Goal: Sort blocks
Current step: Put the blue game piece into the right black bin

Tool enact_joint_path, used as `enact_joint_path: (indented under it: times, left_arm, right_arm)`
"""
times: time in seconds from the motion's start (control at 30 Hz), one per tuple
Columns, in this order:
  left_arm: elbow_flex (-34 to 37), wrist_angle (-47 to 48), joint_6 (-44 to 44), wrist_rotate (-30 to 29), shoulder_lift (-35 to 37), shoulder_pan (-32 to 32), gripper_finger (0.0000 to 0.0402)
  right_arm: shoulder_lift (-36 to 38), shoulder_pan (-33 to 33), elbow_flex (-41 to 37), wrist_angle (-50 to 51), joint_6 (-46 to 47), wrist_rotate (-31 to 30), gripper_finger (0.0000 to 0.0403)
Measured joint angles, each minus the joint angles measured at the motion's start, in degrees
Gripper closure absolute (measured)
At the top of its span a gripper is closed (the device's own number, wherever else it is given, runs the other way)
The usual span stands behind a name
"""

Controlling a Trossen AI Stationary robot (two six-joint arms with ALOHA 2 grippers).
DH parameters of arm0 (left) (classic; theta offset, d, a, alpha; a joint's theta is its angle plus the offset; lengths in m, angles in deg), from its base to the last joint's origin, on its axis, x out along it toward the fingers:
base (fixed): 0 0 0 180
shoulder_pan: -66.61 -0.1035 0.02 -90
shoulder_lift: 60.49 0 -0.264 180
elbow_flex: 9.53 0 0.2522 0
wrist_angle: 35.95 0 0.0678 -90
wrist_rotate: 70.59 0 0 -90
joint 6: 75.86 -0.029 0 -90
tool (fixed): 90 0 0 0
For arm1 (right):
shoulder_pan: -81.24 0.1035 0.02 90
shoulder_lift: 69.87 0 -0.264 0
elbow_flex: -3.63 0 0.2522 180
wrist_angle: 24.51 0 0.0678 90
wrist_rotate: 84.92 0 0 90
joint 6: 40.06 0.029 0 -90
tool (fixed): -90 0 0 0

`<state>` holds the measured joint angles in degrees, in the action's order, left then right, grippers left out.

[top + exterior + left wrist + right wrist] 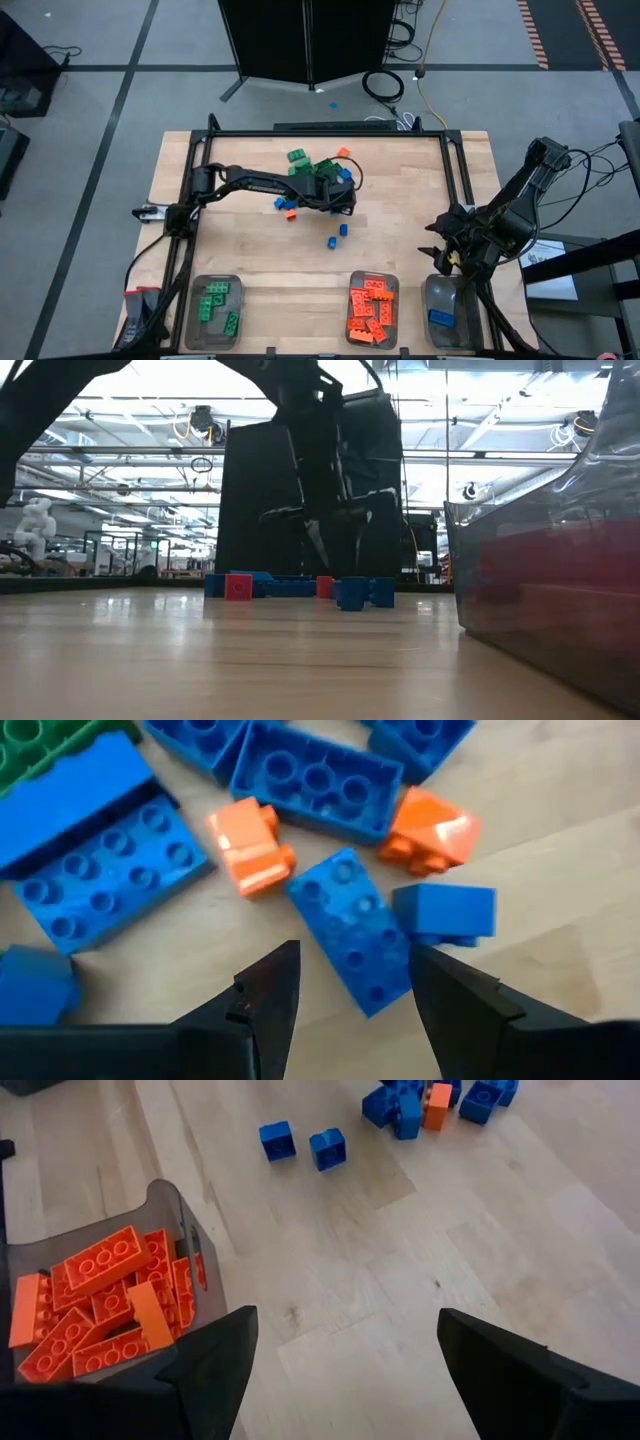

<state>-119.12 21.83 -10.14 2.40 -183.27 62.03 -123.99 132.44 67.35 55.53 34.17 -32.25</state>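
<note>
The loose blocks lie in a pile on the table's middle far part: green, blue and a few orange. Two single blue bricks sit nearer. My left gripper hangs over the pile, open. In the left wrist view its fingers stand on either side of a flat-lying blue studded brick, with a small blue brick and two orange ones beside it. My right gripper is open and empty, above the table between the orange tray and the blue tray. My left gripper comes down on the blue brick from above, its open fingers astride the brick's near end. One fingertip covers that end's corner. I cannot tell whether either finger touches it. The brick lies flat on the table.
Three clear trays stand along the near edge: one with green bricks, one with orange bricks, one with a blue brick. Bare wood lies between pile and trays. A black frame rims the table. In the low view a tray wall fills the right.
</note>
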Motion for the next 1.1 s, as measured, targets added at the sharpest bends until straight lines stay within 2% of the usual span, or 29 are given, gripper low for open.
enact_joint_path:
  times: [0.33,0.63,0.8,1.1]
  left_arm:
    - [-0.2,-4.2,0.0,-2.0,-0.6,-1.3,0.021]
    - [-0.4,-7.3,1.5,1.3,-4.0,-1.3,0.021]
    - [-0.4,-6.3,1.5,1.3,-4.2,-0.9,0.021]
    - [-2.2,1.0,-0.2,3.5,-3.0,-0.4,0.021]
  right_arm:
    - [0.0,0.0,0.0,0.0,-1.3,-0.1,0.0099]
    - [0.0,0.0,0.0,0.2,-1.4,-0.1,0.0099]
    - [0.0,0.0,0.0,0.5,-1.4,-0.1,0.0099]
    - [0.0,0.0,0.0,1.1,-1.4,-0.1,0.0099]
